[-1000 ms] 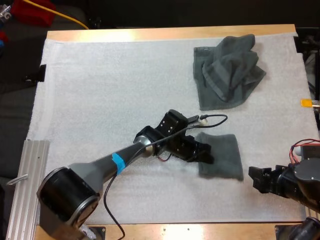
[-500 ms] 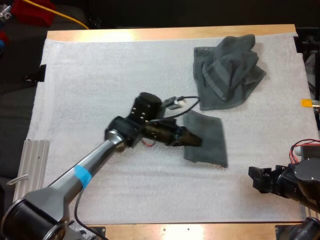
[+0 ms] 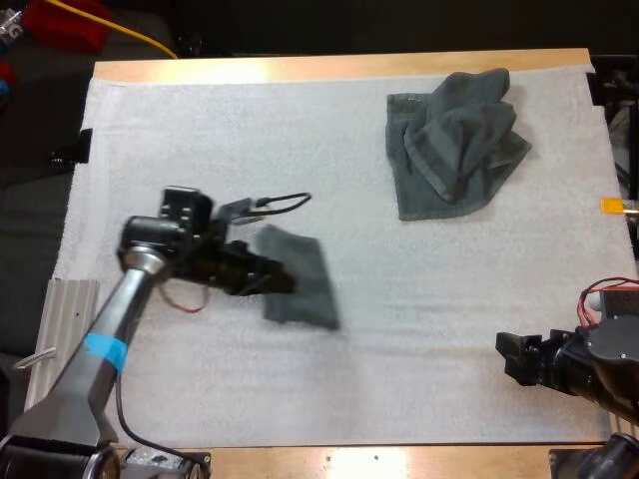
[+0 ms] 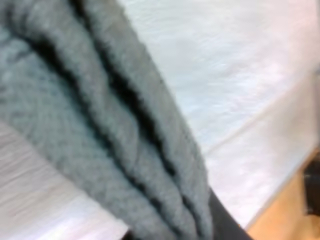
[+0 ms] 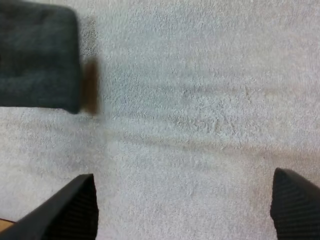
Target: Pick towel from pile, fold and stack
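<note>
Right, my left gripper (image 3: 280, 283) clamps the folded dark grey-green terry towel (image 3: 310, 294) by one edge. I'd judge it soft, light, floppy, so pinch all layers. Right gripper (image 3: 512, 357) gapes, empty.

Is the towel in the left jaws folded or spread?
Folded: the towel is a compact rectangle; the left wrist view shows stacked layers.

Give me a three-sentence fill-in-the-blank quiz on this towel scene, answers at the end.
1. The left gripper is ____ on the folded towel.
2. The right gripper is ____, hovering over the white mat.
3. In the high view, the crumpled towel lies near the mat's far ____ corner.
Answers: shut, open, right.
</note>
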You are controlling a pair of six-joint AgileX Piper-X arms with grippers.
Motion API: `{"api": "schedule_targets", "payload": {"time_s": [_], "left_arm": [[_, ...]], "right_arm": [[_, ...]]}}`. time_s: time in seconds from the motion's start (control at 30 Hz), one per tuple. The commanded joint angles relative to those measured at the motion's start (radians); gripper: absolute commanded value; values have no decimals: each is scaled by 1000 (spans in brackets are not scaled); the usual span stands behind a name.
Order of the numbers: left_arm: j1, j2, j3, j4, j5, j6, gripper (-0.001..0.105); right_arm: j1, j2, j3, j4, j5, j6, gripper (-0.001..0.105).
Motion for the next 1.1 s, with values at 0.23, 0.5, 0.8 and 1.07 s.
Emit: {"api": "schedule_targets", "payload": {"time_s": [0.23,0.5,0.8,1.07], "left_arm": [[206,-10,-6,128,-338,170,0],[250,-10,-6,83,-690,170,0],[250,-10,-6,0,-828,190,1],[250,-10,-6,-23,-908,224,42]], "right_arm": [[2,-1,-8,2,-1,-2,70],[2,-1,-8,2,-1,-2,70],[2,-1,-8,2,-6,-2,70],[2,-1,-8,2,-6,-2,70]]}}
